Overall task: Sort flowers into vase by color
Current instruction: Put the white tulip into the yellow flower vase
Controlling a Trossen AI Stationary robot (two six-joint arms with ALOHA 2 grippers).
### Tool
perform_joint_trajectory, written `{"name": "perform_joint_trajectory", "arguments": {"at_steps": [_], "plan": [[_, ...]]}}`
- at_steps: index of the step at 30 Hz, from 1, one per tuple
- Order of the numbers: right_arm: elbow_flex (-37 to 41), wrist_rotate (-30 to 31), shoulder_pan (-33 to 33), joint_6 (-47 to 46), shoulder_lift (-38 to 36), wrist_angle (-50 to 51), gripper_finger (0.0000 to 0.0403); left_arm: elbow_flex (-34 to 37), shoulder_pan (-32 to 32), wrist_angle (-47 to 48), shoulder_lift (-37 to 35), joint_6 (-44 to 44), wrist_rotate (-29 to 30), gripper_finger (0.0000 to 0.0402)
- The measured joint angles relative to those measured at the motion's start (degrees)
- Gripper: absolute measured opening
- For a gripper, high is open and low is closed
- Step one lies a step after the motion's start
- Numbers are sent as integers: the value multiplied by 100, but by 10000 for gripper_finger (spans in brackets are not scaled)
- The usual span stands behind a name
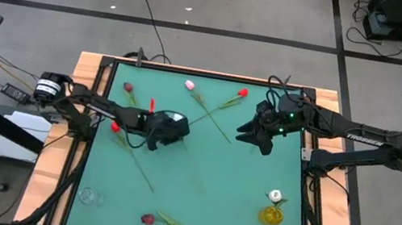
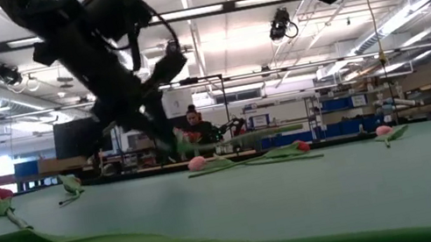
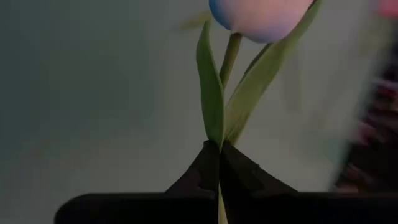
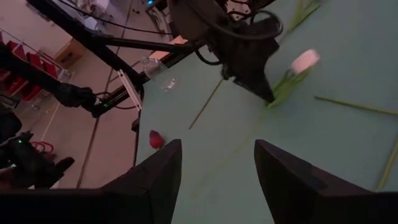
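At the near edge of the green tabletop [image 1: 205, 187] we see a dark maroon tulip [image 1: 148, 219] lying flat, with a clear glass [image 1: 88, 196] toward the left corner and a yellow vase [image 1: 272, 215] toward the right. Farther in, our left claw [image 1: 153, 145] is clamped on the stem of a pale-headed tulip [image 3: 261, 15], its leaves rising just above the pinched fingers. Our right claw [image 1: 261, 145] hangs over the tabletop's right half, fingers apart and holding nothing. Toward the far edge lie a pink tulip [image 1: 189, 85], a red tulip [image 1: 243, 92] and another maroon tulip [image 1: 128, 87].
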State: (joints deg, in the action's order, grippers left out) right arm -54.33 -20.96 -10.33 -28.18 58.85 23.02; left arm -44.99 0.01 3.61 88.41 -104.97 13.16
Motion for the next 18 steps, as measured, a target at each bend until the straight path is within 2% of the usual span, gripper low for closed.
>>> {"name": "perform_joint_trajectory", "arguments": {"at_steps": [4, 12, 15, 18], "plan": [[-2, 27, 0, -8, 4, -109, 211, -7, 149, -1131, -233, 2028, 241, 7], [0, 218, 87, 28, 13, -460, 240, -17, 376, -4263, -350, 5899, 233, 7], [-1, 451, 87, -12, 13, -742, 258, -204, 440, -4477, -351, 6631, 101, 7], [-2, 617, 85, 5, 16, -926, 266, -527, 499, -4465, -325, 7258, -556, 7]]}}
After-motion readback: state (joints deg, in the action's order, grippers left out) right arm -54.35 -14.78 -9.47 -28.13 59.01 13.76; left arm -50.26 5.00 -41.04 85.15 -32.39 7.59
